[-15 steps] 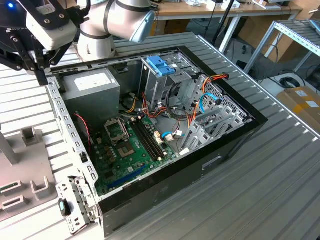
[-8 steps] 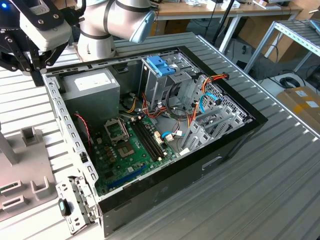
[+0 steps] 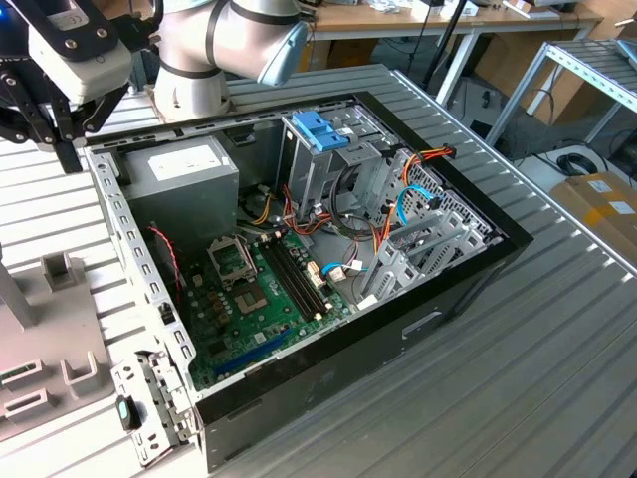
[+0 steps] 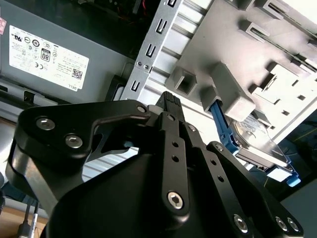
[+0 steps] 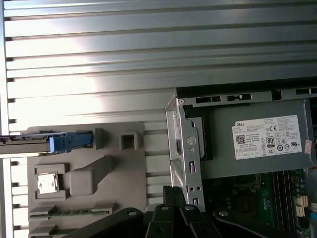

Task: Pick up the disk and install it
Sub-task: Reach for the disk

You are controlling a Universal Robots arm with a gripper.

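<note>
Step in hand, as I read it: approach, pick not begun. Gripper [image 3: 45, 124] sits upper left in the exterior view. Its jaws look closed together and hold nothing. Disk [image 4: 257, 143] stands on edge in the grey fixture [image 3: 60, 339], lower left, beside the case [image 3: 418, 329]. My judgement: a grasp needs the jaws opened and lined up over the disk.

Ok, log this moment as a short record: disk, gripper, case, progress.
disk: stands on edge in a slot of the grey holder, blue rail on it, outside the computer case
gripper: near the case's rim, apart from the disk
case: open, on the ribbed metal table; power supply and motherboard inside
drive cage: upright in the case, blue handle on top
progress: disk not yet picked up
</note>
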